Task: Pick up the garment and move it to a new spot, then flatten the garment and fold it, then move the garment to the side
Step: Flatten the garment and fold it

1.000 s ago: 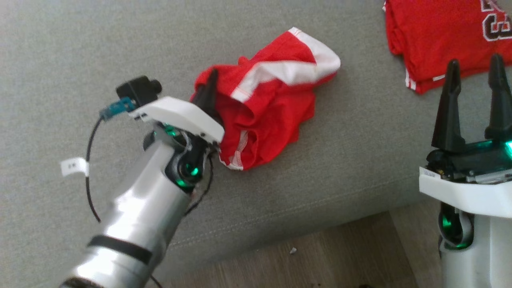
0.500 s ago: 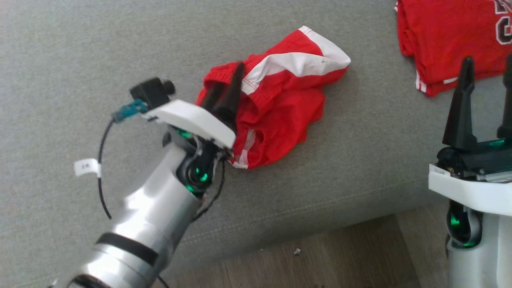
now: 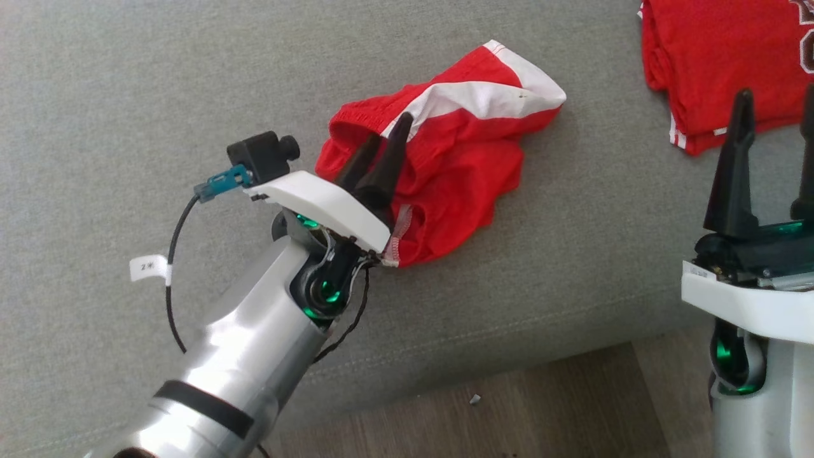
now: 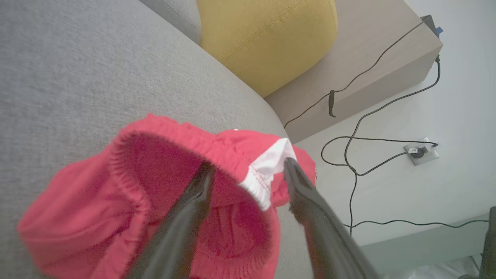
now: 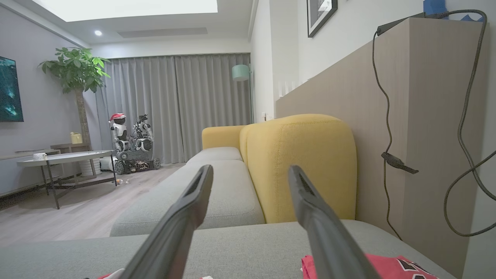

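Currently left gripper [image 3: 389, 130] spread, nothing clamped: one finger inside the waistband [image 4: 128, 162] of the red shorts [image 3: 470, 159], the other outside. Shorts crumpled on the grey sofa seat [image 3: 127, 95], 12 o'clock of head-view centre. Right gripper [image 3: 777, 102] wide, empty, 3 o'clock. Red jersey [image 3: 718, 63] at 2 o'clock.

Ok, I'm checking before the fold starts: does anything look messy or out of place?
The red shorts lie crumpled on the grey sofa, waistband gaping, not flat. The left jaws stand open astride that waistband. A small pale scrap lies on the wood floor.
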